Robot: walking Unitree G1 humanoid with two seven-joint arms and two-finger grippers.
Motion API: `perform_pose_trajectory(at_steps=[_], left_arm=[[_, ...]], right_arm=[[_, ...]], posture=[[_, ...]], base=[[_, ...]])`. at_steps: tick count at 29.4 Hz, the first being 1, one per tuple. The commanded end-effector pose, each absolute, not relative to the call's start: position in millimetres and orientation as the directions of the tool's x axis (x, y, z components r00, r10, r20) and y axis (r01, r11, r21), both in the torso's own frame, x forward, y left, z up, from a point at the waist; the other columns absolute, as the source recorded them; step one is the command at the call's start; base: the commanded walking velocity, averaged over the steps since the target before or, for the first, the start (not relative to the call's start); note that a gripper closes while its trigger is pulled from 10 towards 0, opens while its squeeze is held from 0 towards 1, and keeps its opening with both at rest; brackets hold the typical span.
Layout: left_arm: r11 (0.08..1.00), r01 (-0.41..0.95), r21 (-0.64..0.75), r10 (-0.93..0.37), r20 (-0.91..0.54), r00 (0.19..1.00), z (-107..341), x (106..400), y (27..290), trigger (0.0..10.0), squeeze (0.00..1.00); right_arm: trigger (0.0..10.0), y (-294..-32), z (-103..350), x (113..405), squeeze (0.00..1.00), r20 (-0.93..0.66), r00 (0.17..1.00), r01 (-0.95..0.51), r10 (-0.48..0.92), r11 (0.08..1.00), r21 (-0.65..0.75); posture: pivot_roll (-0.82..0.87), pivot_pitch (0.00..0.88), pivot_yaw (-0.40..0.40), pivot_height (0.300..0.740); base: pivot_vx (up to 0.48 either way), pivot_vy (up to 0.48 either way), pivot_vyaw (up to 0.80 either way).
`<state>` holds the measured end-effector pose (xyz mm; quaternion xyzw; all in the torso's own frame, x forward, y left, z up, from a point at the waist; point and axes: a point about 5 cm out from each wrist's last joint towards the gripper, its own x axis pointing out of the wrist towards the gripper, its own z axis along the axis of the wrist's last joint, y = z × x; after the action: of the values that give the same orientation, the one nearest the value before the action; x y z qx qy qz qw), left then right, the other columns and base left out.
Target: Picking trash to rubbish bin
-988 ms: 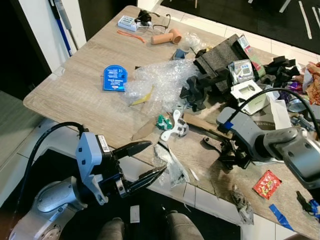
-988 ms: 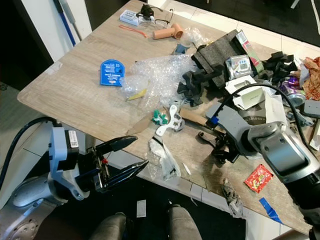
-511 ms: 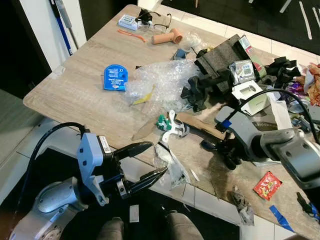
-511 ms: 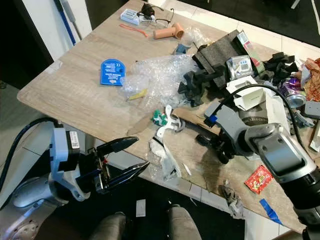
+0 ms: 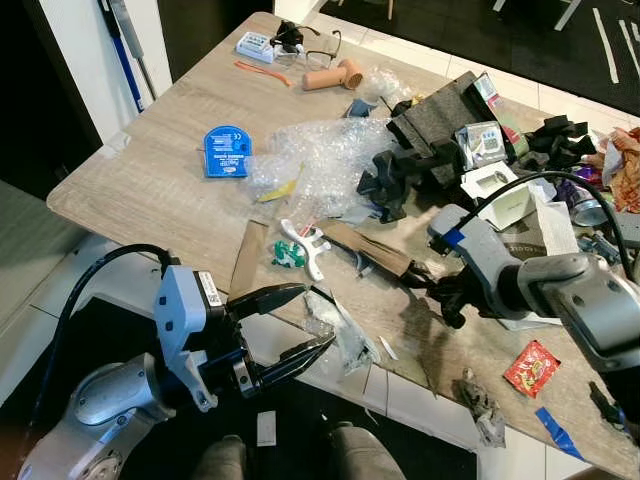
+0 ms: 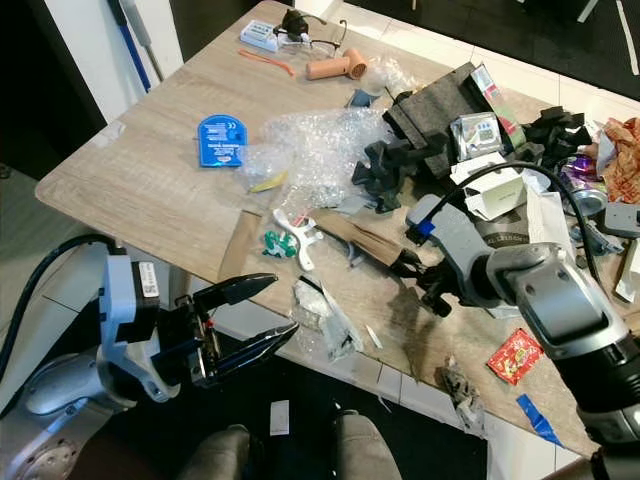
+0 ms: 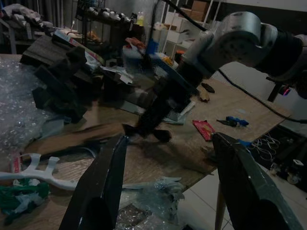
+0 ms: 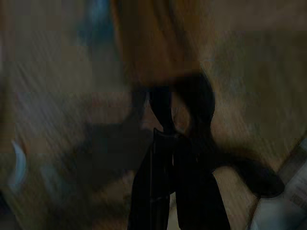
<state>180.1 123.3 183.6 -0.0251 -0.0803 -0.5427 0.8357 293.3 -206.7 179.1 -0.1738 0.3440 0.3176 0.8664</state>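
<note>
**Cardboard strip in the right gripper's reach, table far from cleared**

The strip of brown cardboard (image 5: 375, 250) lay flat near the middle of the wooden table (image 5: 150, 190), long, creased and torn-edged, running from beside the white plastic bracket (image 5: 300, 243) toward the right. The right gripper (image 5: 432, 288) was at its right end, low on the tabletop. The right wrist view was dark and smeared; its fingers looked pressed close together on a black piece sticking out from the brown end, but whether they actually pinched it could not be told.

Judging by the table, the task had barely started. No rubbish bin was in view, and litter covered most of the surface: a second, shorter cardboard piece (image 5: 247, 260) to the left of the bracket, a crumpled clear plastic bag (image 5: 340, 325) at the near edge, a sheet of bubble wrap (image 5: 320, 155) farther back, dark foam blocks (image 5: 430, 140) to its right, a red sachet (image 5: 532, 367) near the right front corner, and a blue round card (image 5: 226, 152) on the left.

The left gripper (image 5: 290, 328) hung off the near edge of the table, just left of the plastic bag, its fingers spread wide and holding nothing.
</note>
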Motion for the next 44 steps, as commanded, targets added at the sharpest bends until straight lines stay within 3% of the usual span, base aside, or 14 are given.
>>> perform_pose_trajectory(at_steps=[1, 8, 11, 17, 18, 20, 21, 23, 24, 25, 26, 37, 44], left_arm=[[0.392, 0.919, 0.049, -0.913, 0.143, 0.382, 184, 179, 123, 10.0, 0.0], [0.416, 0.909, 0.041, -0.896, 0.187, 0.402, 189, 182, 123, 10.0, 0.0], [0.449, 0.893, 0.019, -0.865, 0.259, 0.43, 197, 187, 125, 10.0, 0.0], [0.466, 0.885, 0.009, -0.848, 0.289, 0.444, 201, 190, 126, 10.0, 0.0], [0.481, 0.877, 0.002, -0.832, 0.315, 0.456, 204, 194, 128, 10.0, 0.0], [0.484, 0.875, 0.003, -0.829, 0.32, 0.458, 205, 196, 129, 10.0, 0.0], [0.485, 0.875, 0.004, -0.829, 0.321, 0.458, 205, 197, 130, 10.0, 0.0], [0.485, 0.875, 0.004, -0.829, 0.32, 0.458, 205, 197, 130, 10.0, 0.0], [0.482, 0.876, 0.007, -0.832, 0.318, 0.455, 205, 198, 131, 10.0, 0.0], [0.48, 0.877, 0.01, -0.833, 0.318, 0.452, 205, 198, 131, 10.0, 0.0], [0.477, 0.879, 0.013, -0.835, 0.319, 0.449, 205, 199, 131, 10.0, 0.0], [0.491, 0.868, 0.076, -0.833, 0.332, 0.443, 211, 220, 136, 10.0, 0.0], [0.536, 0.839, 0.095, -0.809, 0.345, 0.477, 215, 239, 141, 10.0, 0.0]], right_arm=[[0.0, -210, 180, 295, 0.0, -0.695, 0.562, -0.647, 0.448, 0.762, -0.032], [0.0, -208, 206, 307, 0.0, -0.557, 0.64, -0.62, 0.529, 0.784, 0.031], [0.0, -204, 230, 314, 0.0, -0.417, 0.691, -0.611, 0.591, 0.785, 0.099], [0.0, -201, 240, 316, 0.0, -0.348, 0.702, -0.617, 0.621, 0.775, 0.138], [1.0, -196, 246, 317, 0.0, -0.287, 0.699, -0.64, 0.655, 0.752, 0.158], [1.1, -194, 247, 317, 0.0, -0.273, 0.696, -0.645, 0.665, 0.745, 0.17], [2.0, -193, 247, 318, 0.0, -0.267, 0.695, -0.646, 0.667, 0.743, 0.175], [2.0, -193, 247, 318, 0.0, -0.266, 0.696, -0.644, 0.667, 0.744, 0.178], [5.2, -194, 248, 320, 0.0, -0.254, 0.708, -0.636, 0.659, 0.751, 0.177], [6.9, -195, 250, 321, 0.0, -0.235, 0.72, -0.629, 0.652, 0.757, 0.174], [10.0, -195, 253, 323, 0.0, -0.206, 0.733, -0.623, 0.648, 0.762, 0.177], [10.0, -201, 282, 337, 0.0, 0.049, 0.807, -0.583, 0.588, 0.781, 0.225], [10.0, -190, 270, 340, 0.0, 0.093, 0.808, -0.582, 0.582, 0.763, 0.281]], posture=[[-0.12, 0.168, -0.075, 0.74], [-0.12, 0.169, -0.074, 0.74], [-0.12, 0.168, -0.073, 0.74], [-0.12, 0.164, -0.072, 0.74], [-0.11, 0.151, -0.073, 0.74], [-0.11, 0.148, -0.072, 0.74], [-0.11, 0.141, -0.071, 0.74], [-0.11, 0.139, -0.071, 0.74], [-0.11, 0.127, -0.07, 0.74], [-0.11, 0.124, -0.07, 0.74], [-0.11, 0.112, -0.068, 0.74], [-0.12, 0.015, -0.041, 0.74], [-0.12, 0.0, -0.03, 0.74]], base=[[0.0, 0.0, 0.0], [0.0, 0.0, 0.0], [0.0, 0.0, 0.0], [0.0, 0.0, 0.0], [0.0, 0.0, 0.0], [0.0, 0.0, 0.0], [0.0, 0.0, 0.0], [0.0, 0.0, 0.0], [0.0, 0.0, 0.0], [0.0, 0.0, 0.0], [0.0, 0.0, 0.0], [0.0, 0.0, 0.0], [0.0, 0.0, 0.0]])
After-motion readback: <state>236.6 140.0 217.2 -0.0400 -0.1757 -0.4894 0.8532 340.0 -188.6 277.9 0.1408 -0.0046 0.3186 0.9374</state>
